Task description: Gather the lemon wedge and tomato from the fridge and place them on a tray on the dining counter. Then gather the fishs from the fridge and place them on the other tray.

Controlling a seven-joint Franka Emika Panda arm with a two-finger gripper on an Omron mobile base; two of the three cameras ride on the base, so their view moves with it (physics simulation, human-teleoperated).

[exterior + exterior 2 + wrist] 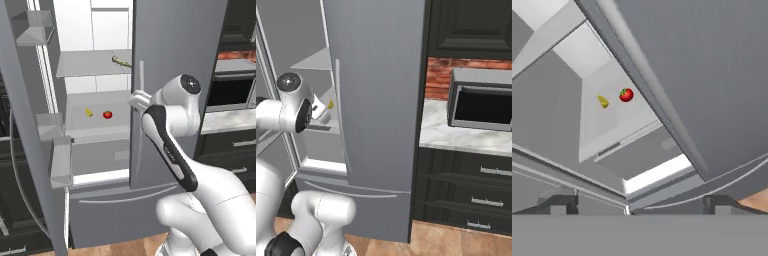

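Fridge (175, 40) is seen w/ left door swung open, right door shut. Gripper (637, 202) is held outside the compartment, jaws spread wide, nothing pinched. On the middle shelf (95, 127), well ahead of the fingertips & left of centre in hand view, lemon wedge (602, 101) lies first, w/ tomato (626, 94) just beside it to the right, not touching. One fish (120, 61) is seen on the shelf above.

Step in hand is judged as approach to the wedge. Hand should be steered left, clear of the shut door's edge & handle (141, 95), then lowered onto the wedge alone, so the tomato isn't nudged & rolled.
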